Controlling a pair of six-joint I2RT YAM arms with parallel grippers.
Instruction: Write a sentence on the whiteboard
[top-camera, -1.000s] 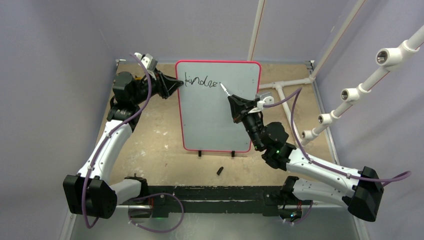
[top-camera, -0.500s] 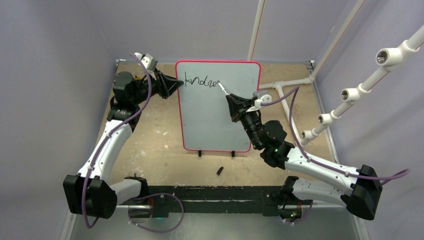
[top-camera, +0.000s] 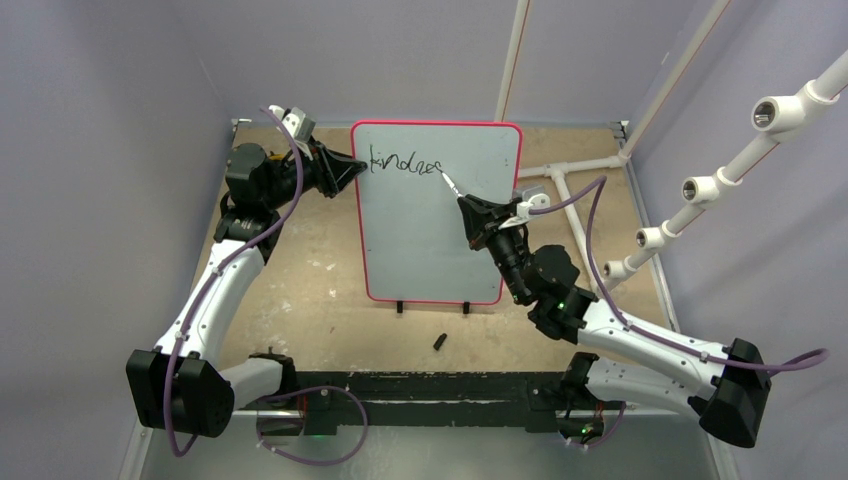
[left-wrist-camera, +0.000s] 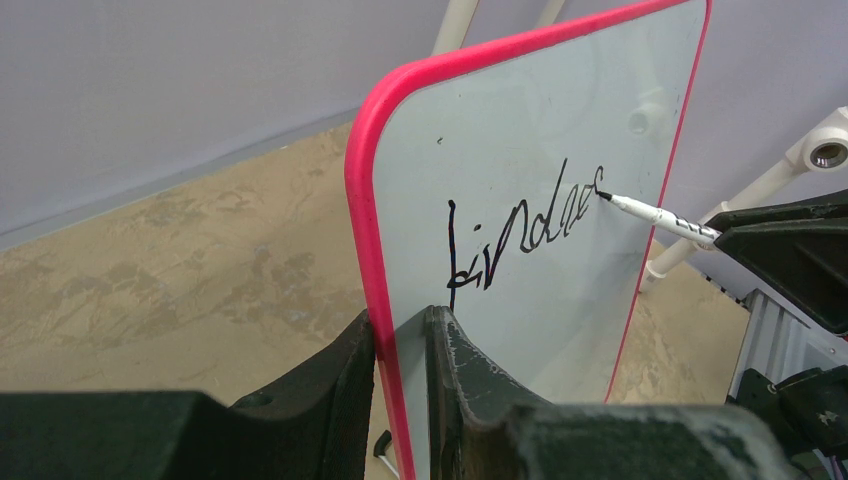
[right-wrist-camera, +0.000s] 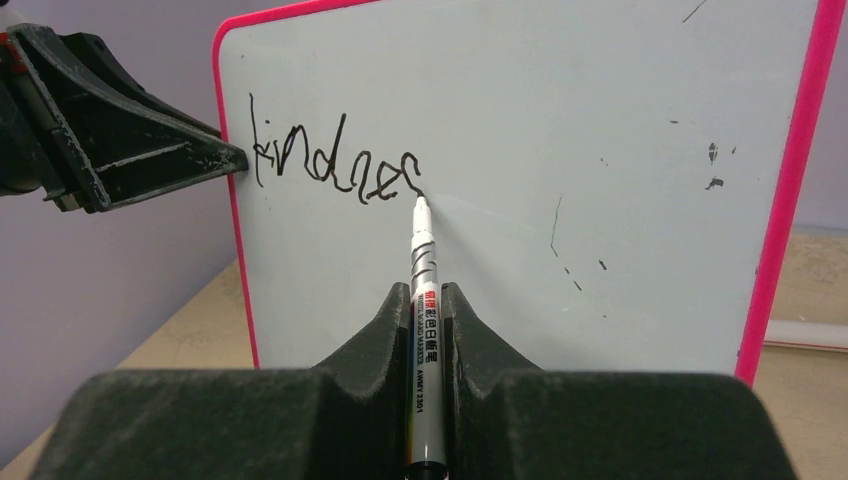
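Standing upright on the desk (top-camera: 310, 270), about midway between its left and right edges, the whiteboard (top-camera: 440, 240) shows the sentence (top-camera: 402, 164) as one line of black script, roughly "kindnes". The left claw (top-camera: 352, 168) is clamped on the board's left rim near the top corner. The right claw (top-camera: 468, 205) grips a white marker (top-camera: 449, 183), tip touching the last letter. A small black object (top-camera: 440, 342) lies toward the desk's near edge.

A whiteboard (top-camera: 430, 240) stands upright mid-tabletop (top-camera: 310, 280). The left gripper (top-camera: 358, 166) straddles its left edge near the top, one finger in front and one behind. The sentence (top-camera: 402, 163) sits upper left on the board. At its right end rests the tip of a marker (top-camera: 452, 185), lodged in the right gripper (top-camera: 463, 201). A small object (top-camera: 440, 342) lies on the tabletop before the board.
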